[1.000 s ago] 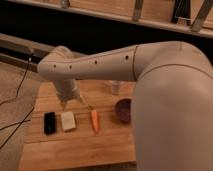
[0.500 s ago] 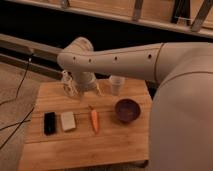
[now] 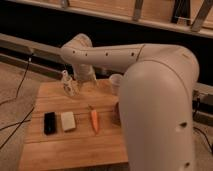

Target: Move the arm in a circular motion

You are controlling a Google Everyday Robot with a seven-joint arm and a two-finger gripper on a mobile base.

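The thick cream-white robot arm [image 3: 120,55] has swung its bulky near segment left, hiding most of the dark bowl [image 3: 117,112]. Its pale translucent gripper [image 3: 68,85] stays above the wooden table's [image 3: 75,150] far left; open or shut cannot be told.

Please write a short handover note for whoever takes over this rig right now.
Gripper: hanging over the back-left of the wooden table.
Arm: reaches in from the right, past the white cup.
Done: the arm has swung rearward over the last second.
Left: continuing the circle; how much remains cannot be told.
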